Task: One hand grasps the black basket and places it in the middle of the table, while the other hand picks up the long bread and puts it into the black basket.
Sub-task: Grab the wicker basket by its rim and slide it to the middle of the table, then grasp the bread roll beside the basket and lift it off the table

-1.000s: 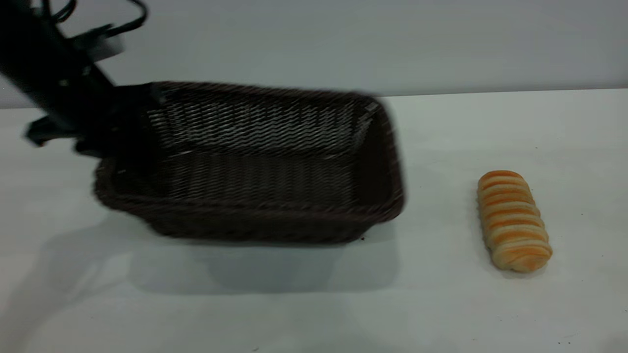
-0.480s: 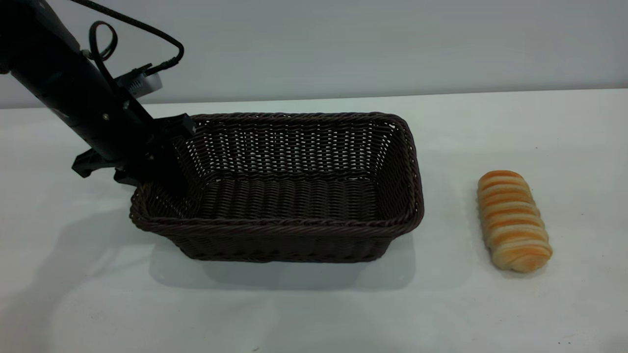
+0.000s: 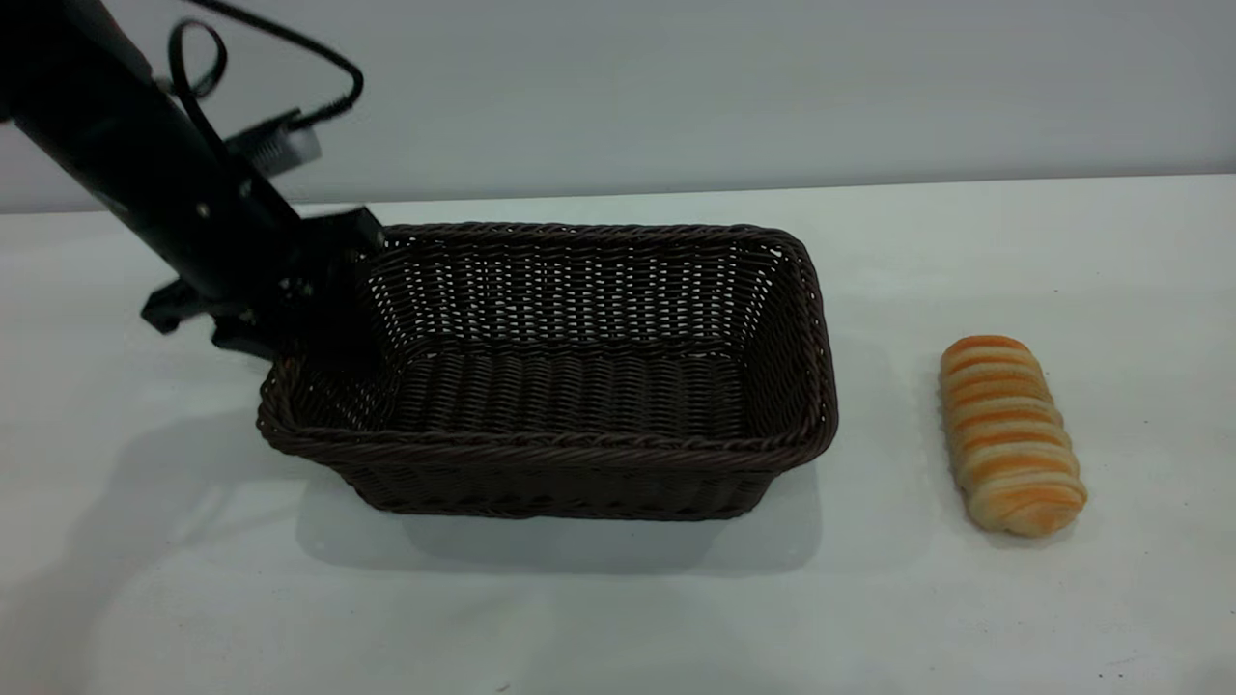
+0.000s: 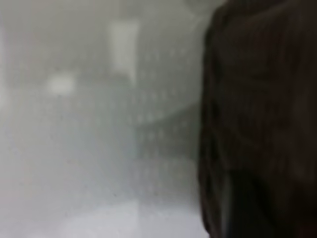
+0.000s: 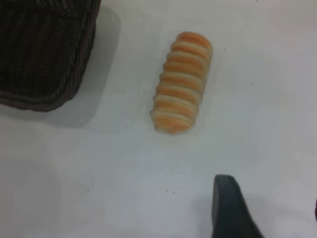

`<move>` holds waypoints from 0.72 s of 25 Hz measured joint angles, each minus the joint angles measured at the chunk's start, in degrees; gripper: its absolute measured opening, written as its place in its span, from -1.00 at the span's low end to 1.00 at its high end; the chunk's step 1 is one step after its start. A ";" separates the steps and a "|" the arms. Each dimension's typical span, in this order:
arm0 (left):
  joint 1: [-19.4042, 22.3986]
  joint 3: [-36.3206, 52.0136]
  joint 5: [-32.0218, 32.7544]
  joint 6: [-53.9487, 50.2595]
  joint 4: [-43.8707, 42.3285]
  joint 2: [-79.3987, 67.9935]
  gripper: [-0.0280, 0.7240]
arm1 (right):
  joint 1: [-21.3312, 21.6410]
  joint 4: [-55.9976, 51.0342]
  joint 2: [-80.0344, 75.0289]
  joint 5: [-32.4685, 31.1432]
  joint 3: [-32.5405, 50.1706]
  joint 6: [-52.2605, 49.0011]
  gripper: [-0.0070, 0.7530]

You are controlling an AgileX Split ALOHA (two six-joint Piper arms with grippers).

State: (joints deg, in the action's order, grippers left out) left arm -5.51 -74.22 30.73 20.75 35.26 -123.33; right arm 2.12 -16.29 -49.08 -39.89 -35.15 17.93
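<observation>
Long bread (image 3: 1010,434): soft, light, crushable; you grip it across its middle. Left pincer (image 3: 290,294) at black basket (image 3: 579,386) rim, closure indiscernible; right pincer high above the table.

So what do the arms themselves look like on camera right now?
The left arm is a thick matt black tube ending in a black gripper, with a looped black cable plugged into a small grey part. Of the right arm, only one dark grey finger shows.

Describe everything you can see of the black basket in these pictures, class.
The black basket is a large rectangular wicker tray, dark brown-black, with a braided rim and open-weave sloping sides. It sits upright and empty on the table, left of the long bread and apart from it. The left gripper meets its left end.
</observation>
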 joint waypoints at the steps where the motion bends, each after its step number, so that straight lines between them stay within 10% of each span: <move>1: 0.00 0.00 0.14 -0.75 -1.25 1.09 0.41 | 0.00 0.00 0.00 0.00 0.00 0.00 0.05; 6: 0.00 0.00 3.17 -9.17 -13.80 8.70 0.71 | 0.00 0.00 0.00 0.00 0.00 -0.05 0.05; 18: 0.00 0.00 9.34 -20.02 -25.83 25.85 0.53 | -1.18 -15.93 -22.78 9.62 -0.36 11.62 0.05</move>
State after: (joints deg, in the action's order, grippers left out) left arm -5.51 -74.22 40.07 0.72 9.43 -97.47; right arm 0.94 -32.22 -71.86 -30.27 -35.51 29.54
